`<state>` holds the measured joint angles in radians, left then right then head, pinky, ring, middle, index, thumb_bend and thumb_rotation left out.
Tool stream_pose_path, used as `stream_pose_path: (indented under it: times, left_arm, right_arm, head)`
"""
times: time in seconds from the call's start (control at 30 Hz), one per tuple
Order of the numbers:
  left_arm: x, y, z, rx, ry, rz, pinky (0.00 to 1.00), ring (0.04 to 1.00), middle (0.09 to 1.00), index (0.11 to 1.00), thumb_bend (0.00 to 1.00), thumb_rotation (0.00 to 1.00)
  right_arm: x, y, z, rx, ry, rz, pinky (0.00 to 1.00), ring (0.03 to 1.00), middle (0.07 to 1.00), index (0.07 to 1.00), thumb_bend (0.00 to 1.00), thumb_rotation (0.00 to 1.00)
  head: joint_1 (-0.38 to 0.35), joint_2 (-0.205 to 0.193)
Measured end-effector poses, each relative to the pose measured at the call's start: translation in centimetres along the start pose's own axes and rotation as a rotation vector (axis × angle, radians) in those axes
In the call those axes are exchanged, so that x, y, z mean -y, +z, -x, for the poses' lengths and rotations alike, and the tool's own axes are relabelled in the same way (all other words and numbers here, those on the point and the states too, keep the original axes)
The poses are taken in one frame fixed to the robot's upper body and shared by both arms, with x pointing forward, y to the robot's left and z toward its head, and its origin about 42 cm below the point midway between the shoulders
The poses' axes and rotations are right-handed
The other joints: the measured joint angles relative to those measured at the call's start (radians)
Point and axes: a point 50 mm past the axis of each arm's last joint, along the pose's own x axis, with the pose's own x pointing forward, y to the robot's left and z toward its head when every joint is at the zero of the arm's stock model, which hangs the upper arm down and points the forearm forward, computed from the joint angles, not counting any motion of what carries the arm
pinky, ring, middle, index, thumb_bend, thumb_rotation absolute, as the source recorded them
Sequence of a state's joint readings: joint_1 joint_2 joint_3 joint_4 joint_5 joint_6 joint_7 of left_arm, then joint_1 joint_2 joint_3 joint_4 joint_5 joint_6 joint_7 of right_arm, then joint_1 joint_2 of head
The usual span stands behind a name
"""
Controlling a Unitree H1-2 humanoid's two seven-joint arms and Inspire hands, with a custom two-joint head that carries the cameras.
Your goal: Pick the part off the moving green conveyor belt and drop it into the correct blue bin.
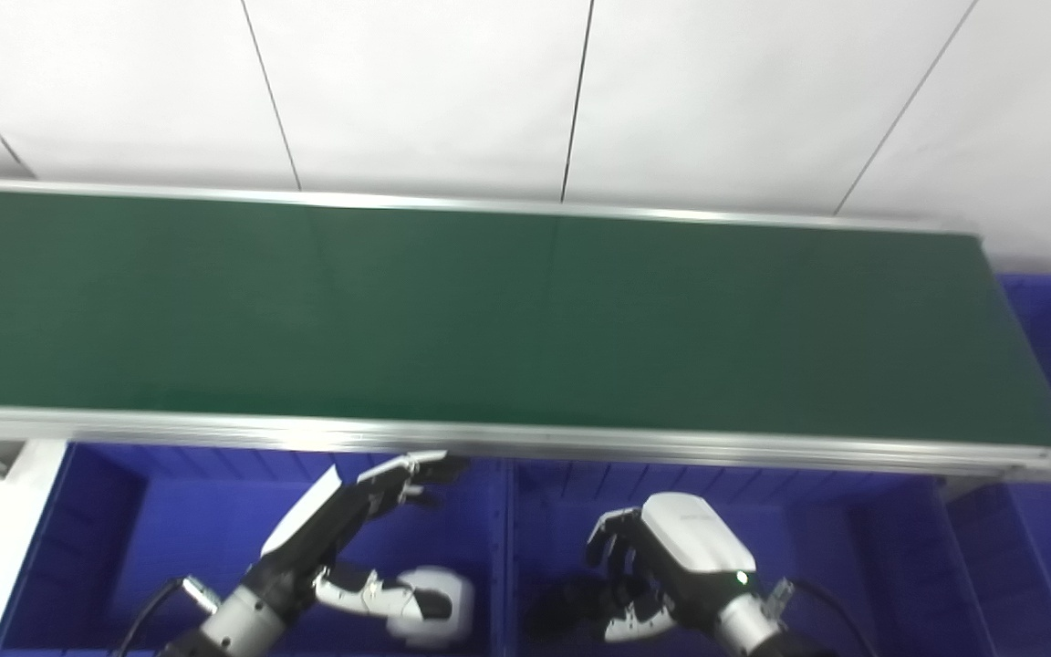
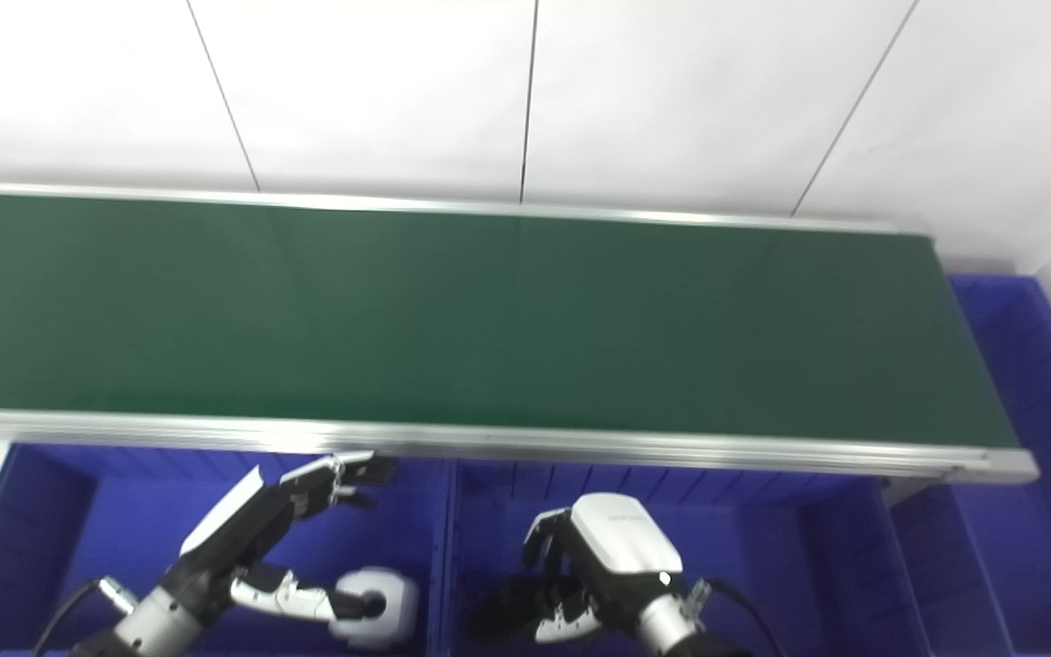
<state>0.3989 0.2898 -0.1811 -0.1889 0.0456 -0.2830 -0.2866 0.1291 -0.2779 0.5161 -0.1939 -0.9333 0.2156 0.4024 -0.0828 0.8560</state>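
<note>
Both robot hands hover low over 2 blue bins beneath an empty green conveyor belt (image 1: 489,310). At left, the left hand (image 1: 343,516) reaches over the left bin (image 1: 78,511), fingers extended, thumb apart, holding nothing; a white rounded part (image 1: 434,607) lies beneath it. At right, the right hand (image 1: 662,557) curls loosely over the right bin (image 1: 854,547), apparently empty. No part rides the belt; the next move likely awaits an arrival.
</note>
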Motion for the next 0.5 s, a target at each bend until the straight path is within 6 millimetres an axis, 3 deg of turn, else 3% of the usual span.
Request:
stream_pose_path:
  times: [0.07,0.2,0.5]
  left_arm:
    - [0.0,0.0,0.0,0.0,0.0,-0.001,0.73,0.842,0.876,0.82,0.67,0.35]
    - [-0.1,0.0,0.1,-0.002,0.0,-0.003,0.73,0.842,0.877,0.822,0.67,0.35]
    - [-0.4,0.0,0.2,-0.008,0.005,0.007,0.73,0.84,0.874,0.83,0.68,0.35]
  right_arm:
    - [-0.1,0.2,-0.1,-0.008,0.006,-0.013,0.7,0.832,0.869,0.854,0.65,0.17]
    - [0.2,0.7,-0.3,-0.006,-0.056,-0.066,0.76,0.888,0.909,0.88,0.65,0.18]
    - [0.1,1.3,1.1,0.007,-0.224,-0.224,0.85,0.914,0.928,0.91,0.64,0.29]
  head:
    - [0.002,0.006]
    - [0.002,0.008]
    - [0.014,0.02]
